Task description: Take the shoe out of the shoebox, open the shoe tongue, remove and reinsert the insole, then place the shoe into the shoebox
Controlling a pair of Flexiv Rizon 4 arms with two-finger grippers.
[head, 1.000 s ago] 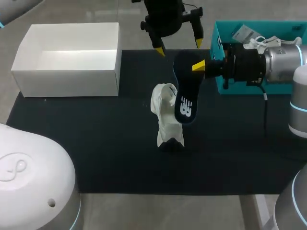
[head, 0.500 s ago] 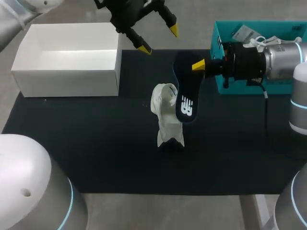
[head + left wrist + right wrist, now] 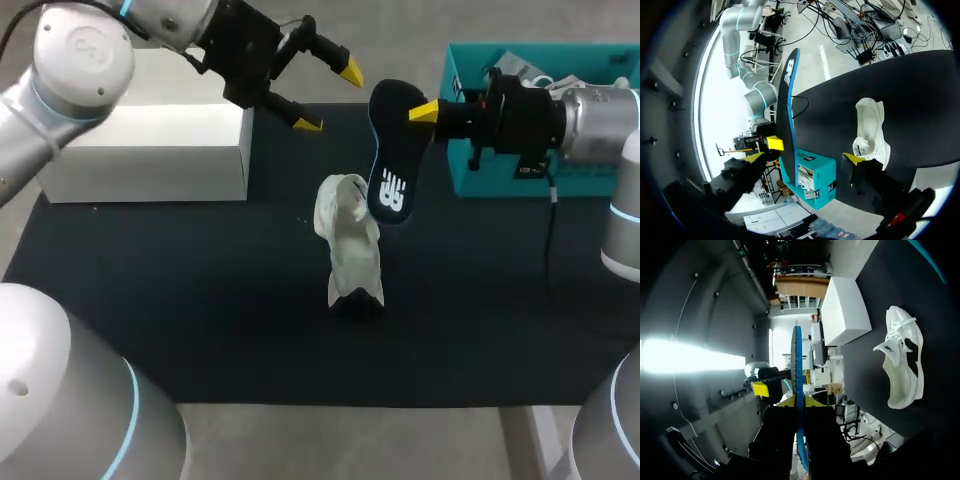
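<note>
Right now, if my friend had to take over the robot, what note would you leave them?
Left gripper: open and holding nothing, up beside the white cardboard shoebox.
Right gripper: shut on the dark blue foam insole, holding it in the air above the shoe.
The white fabric shoe sits on the black mat, between the two arms.
Done: the shoe is out of the box and the insole is out of the shoe.
Left: slide the insole back into the shoe, then put the shoe into the shoebox.
</note>
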